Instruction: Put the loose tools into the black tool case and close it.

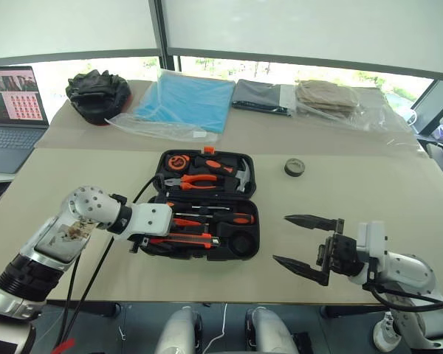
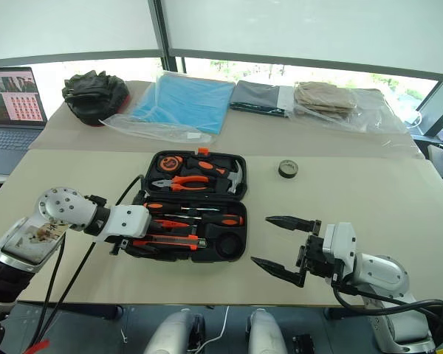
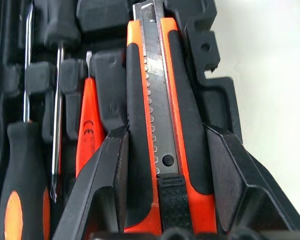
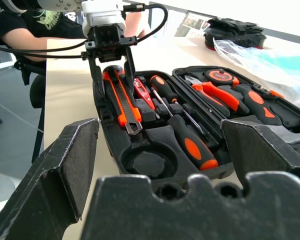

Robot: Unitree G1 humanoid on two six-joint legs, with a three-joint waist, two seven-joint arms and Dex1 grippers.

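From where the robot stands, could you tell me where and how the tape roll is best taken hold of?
The tape roll lies flat on the table, apart from the tool case, its hole facing up. Probably best to come straight down with the open right gripper, which is nearer, and close across the outer rim, or with one finger in the hole.

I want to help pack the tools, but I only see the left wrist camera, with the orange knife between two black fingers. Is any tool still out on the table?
Observer: Yes. A small dark tape roll lies on the table, beyond the black tool case, on its right.
Operator: Is there room for it?
Observer: The round slot at the case's near right corner is empty.
Operator: Is the other hand busy?
Observer: No. The right gripper hangs open to the right of the case, holding nothing.
Operator: Is the lid shut?
Observer: No, the case lies open flat.
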